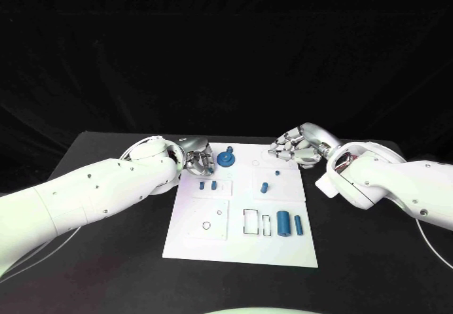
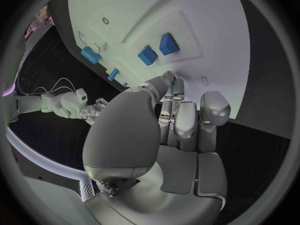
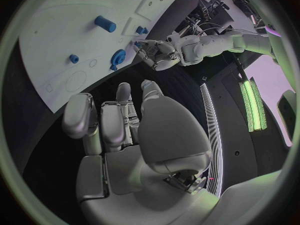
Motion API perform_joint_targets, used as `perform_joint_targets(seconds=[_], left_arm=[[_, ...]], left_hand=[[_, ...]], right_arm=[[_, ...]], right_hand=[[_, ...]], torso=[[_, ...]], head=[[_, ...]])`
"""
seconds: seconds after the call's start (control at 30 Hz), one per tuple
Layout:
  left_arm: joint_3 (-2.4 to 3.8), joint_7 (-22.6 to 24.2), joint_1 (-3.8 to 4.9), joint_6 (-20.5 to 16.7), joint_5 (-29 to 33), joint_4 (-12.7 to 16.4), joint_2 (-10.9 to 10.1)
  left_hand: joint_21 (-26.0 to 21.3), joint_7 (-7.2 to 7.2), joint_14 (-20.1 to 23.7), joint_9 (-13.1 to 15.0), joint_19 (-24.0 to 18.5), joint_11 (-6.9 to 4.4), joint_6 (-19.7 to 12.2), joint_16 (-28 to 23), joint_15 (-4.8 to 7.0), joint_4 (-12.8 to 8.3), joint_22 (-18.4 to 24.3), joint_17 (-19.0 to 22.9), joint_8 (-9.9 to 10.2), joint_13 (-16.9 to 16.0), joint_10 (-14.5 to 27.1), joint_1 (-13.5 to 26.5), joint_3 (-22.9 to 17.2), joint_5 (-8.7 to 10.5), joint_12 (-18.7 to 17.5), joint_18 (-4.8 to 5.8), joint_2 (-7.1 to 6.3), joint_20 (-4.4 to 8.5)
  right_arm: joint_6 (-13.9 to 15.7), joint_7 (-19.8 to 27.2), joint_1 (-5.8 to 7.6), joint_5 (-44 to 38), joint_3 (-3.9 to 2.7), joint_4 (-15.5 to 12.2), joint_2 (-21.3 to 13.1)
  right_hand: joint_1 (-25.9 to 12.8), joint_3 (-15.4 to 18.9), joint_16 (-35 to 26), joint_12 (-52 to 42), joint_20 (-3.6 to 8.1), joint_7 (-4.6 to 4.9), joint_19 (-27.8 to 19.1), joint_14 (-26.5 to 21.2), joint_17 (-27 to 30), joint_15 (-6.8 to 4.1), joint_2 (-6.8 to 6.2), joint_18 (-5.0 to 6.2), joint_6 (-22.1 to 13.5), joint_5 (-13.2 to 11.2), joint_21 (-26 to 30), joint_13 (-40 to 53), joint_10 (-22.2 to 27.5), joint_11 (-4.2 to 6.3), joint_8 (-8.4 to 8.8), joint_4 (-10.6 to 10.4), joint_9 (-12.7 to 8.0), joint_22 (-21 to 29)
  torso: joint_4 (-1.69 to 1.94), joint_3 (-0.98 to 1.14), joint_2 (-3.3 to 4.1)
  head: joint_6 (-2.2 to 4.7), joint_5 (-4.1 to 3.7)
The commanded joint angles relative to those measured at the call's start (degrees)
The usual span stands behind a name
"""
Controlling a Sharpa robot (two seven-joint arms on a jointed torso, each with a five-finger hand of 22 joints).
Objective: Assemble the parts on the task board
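Robot hands hover at the far corners of the white task board (image 1: 241,242) on a black table (image 1: 378,261): the left hand (image 1: 196,160) at its far left, the right hand (image 1: 294,149) at its far right, both with fingers curled inward, the left holding a small blue part, the right holding nothing. Blue parts sit on the board: a round knobbed piece (image 1: 226,158) just beside the left hand, small pegs (image 1: 207,186) mid-board, and two cylinders (image 1: 289,224) lying near the front right.

The task board (image 1: 203,242) lies on the table (image 1: 378,261), between the two hands. The left hand (image 1: 196,161) sits at its far left edge, a round part (image 1: 226,158) just beside it. The right hand (image 1: 294,149) sits at the far right corner. Two cylinders (image 1: 289,224) lie nearer the robot, well apart from both hands.
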State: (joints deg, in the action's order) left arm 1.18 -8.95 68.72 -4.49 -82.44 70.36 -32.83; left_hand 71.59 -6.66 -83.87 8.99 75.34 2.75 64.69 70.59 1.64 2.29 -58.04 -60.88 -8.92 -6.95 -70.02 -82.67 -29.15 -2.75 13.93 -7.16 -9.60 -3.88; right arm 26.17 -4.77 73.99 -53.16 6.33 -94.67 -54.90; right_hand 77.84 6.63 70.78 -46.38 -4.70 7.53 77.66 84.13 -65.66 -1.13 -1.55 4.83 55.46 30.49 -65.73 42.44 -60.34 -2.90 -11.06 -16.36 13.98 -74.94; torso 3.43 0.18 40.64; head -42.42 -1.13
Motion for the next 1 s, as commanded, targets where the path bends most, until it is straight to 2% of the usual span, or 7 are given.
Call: perform_joint_targets(seconds=[0.03, 0.83, 1.0], left_arm=[[-0.02, 0.3, -0.11, 0.9, 0.1, -0.1, 0.3], [-0.08, -0.1, -0.22, 2.0, 0.1, -0.4, 0.5], [-0.09, -0.2, -0.22, 2.1, 0.1, -0.5, 0.5]], left_hand=[[0.2, -0.10, -0.6, 0.0, -0.2, -0.05, 0.3, 0.3, -0.01, -0.4, 0.0, 0.1, 0.3, 0.0, -0.3, 0.3, 0.1, -0.19, -0.4, 0.71, -0.43, 0.02], [0.1, 0.05, -0.6, 0.0, -0.4, -0.21, 0.8, 0.4, 0.09, -0.5, 0.1, 0.2, 0.3, -0.2, -0.9, 0.4, 0.0, -0.19, -0.6, 0.67, -0.30, 0.06], [0.1, -0.35, -0.5, -0.6, -0.6, 0.01, -0.8, 0.5, -0.04, -0.7, 0.2, 0.3, 1.8, -0.3, -1.1, 0.9, -0.1, -0.19, -1.1, 0.66, -0.66, 0.04]], right_arm=[[-0.4, 0.6, -0.04, -0.4, 0.00, -0.1, 0.0], [-0.3, 0.6, -0.05, -0.4, 0.00, -0.1, 0.0], [-0.3, 0.6, -0.05, -0.4, 0.00, -0.1, -0.1]], right_hand=[[0.5, -0.4, -0.1, 0.3, -0.01, -0.14, -0.3, 0.2, 0.1, -0.42, -0.11, 0.63, 0.0, 0.3, 0.4, -0.1, 0.0, 0.29, -0.20, 0.0, 0.1, -0.1], [0.5, -0.4, -0.1, 0.3, -0.01, -0.14, -0.3, 0.2, 0.1, -0.42, -0.11, 0.63, 0.0, 0.3, 0.4, -0.1, 0.0, 0.29, -0.20, 0.0, 0.1, -0.1], [0.5, -0.4, -0.2, 0.3, -0.01, -0.14, -0.3, 0.2, 0.1, -0.42, -0.12, 0.64, 0.0, 0.3, 0.4, -0.1, 0.0, 0.29, -0.20, 0.0, 0.1, -0.1]], torso=[[0.00, 0.00, -0.01], [-0.01, -0.01, 0.00], [0.02, 0.00, -0.02]], head=[[-0.06, -0.01], [-0.19, -0.03], [-0.22, -0.05]])
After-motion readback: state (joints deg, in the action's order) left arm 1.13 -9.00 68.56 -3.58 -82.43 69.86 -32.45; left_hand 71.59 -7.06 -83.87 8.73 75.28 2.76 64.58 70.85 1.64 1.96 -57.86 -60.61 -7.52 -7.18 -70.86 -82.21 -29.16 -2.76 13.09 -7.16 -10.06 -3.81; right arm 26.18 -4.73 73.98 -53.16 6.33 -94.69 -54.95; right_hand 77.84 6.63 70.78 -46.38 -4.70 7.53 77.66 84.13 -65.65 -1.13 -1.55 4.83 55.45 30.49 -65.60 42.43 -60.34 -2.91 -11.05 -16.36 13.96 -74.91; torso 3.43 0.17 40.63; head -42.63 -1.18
